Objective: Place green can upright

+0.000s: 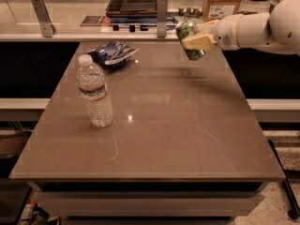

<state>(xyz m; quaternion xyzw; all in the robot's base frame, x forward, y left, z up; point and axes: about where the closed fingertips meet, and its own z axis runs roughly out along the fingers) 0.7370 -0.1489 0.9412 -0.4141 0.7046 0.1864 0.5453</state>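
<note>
The green can [189, 37] is held in the air above the far right part of the brown table [154, 121], tilted a little from upright with its silver top up and to the left. My gripper [197, 40] reaches in from the right on a white arm and is shut on the can, its pale fingers [200, 41] across the can's middle. The can is well above the tabletop and touches nothing else.
A clear plastic water bottle [95, 92] stands upright at the table's left middle. A blue-and-white snack bag [112, 52] lies at the far left. Behind the table runs a counter with a tray [136, 3], posts and a cardboard box [224, 1].
</note>
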